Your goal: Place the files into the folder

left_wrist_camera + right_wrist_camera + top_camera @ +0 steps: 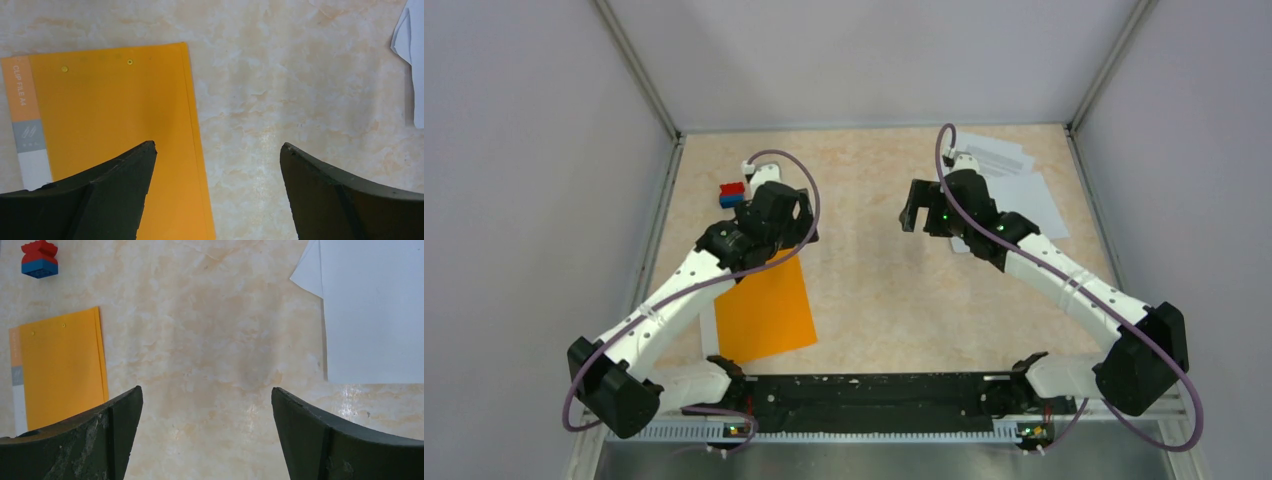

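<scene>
Marbled tabletop (pixel 874 290) lies under left arm (pixel 674 300) above folder (pixel 769 310), right arm (pixel 1064 280) beside files (pixel 1034 195), jaws spread wide, empty.

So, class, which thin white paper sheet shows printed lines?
The rearmost white paper sheet carries dark text lines; the nearer white sheet looks blank.

"CLIP FILE A4" is printed in white lengthwise on the orange end of the spine strip (pixel 24 95) of the folder (pixel 115 125), at 10 o'clock in the left wrist view | grey patch (pixel 29 135) beneath: small print, not readable | files (pixel 1004 158) at 1 o'clock in the top view: text lines too small to be read
</scene>
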